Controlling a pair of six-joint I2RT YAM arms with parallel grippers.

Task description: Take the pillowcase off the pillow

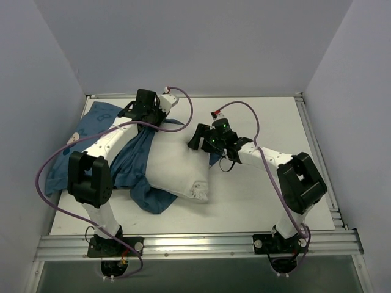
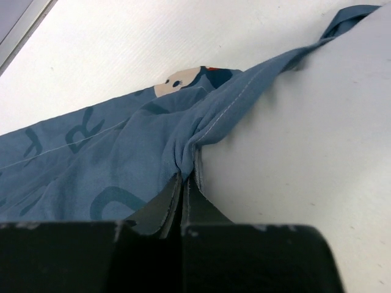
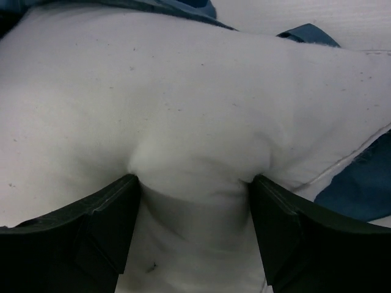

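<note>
**Pillowcase bunched left of pillow; one pillow edge covered**

Hidden: in the overhead view my left arm crosses the pillowcase. Blue fabric laps over the left edge of the pillow. With that edge covered, I cannot fix the pillow's long axis. Its exposed near corner points to the lower right of the frame.

Position: the pillow lies mid-worktop. The pillowcase sprawls from the upper left down to the lower centre, crumpled.

Left claw: pressed together, pinching a gathered hem of the pillowcase. A taut fold runs from it to the upper right.

Right claw: spread wide astride the pillow's far right end, fingertips denting the stuffing.
</note>
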